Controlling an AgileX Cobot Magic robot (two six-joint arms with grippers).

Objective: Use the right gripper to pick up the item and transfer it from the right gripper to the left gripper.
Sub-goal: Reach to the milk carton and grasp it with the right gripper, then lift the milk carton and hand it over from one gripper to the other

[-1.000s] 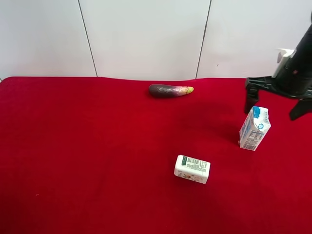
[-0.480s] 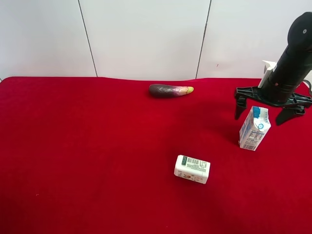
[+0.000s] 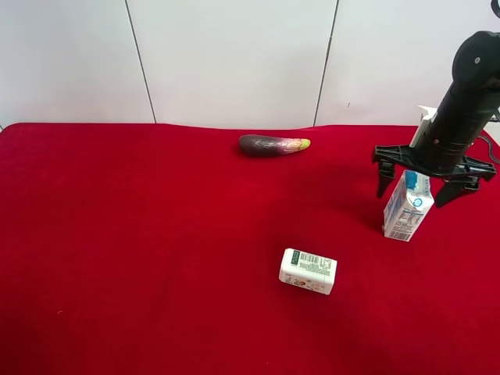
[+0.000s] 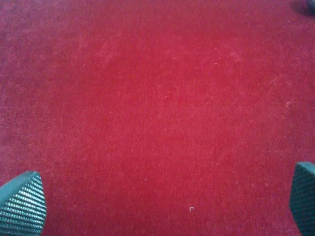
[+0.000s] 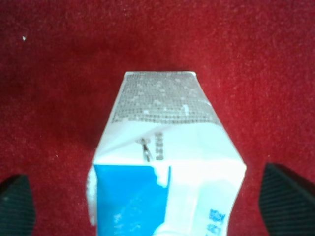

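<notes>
The item, a tall white carton with blue print (image 3: 406,209), stands upright on the red cloth at the exterior high view's right. My right gripper (image 3: 414,192) is open and hangs over it, one finger on each side of the gable top, not touching. In the right wrist view the carton (image 5: 162,157) fills the middle, with the black fingertips (image 5: 15,202) wide apart at both lower corners. My left gripper (image 4: 162,204) is open and empty over bare red cloth. The left arm is out of the exterior high view.
A purple eggplant (image 3: 273,144) lies near the far edge of the red table (image 3: 141,250). A small white-green box (image 3: 308,270) lies on its side, nearer and to the left of the carton. A white wall stands behind.
My right gripper has moved left and down, from beside the carton's top to straddling it. The carton, box and eggplant have not moved.
</notes>
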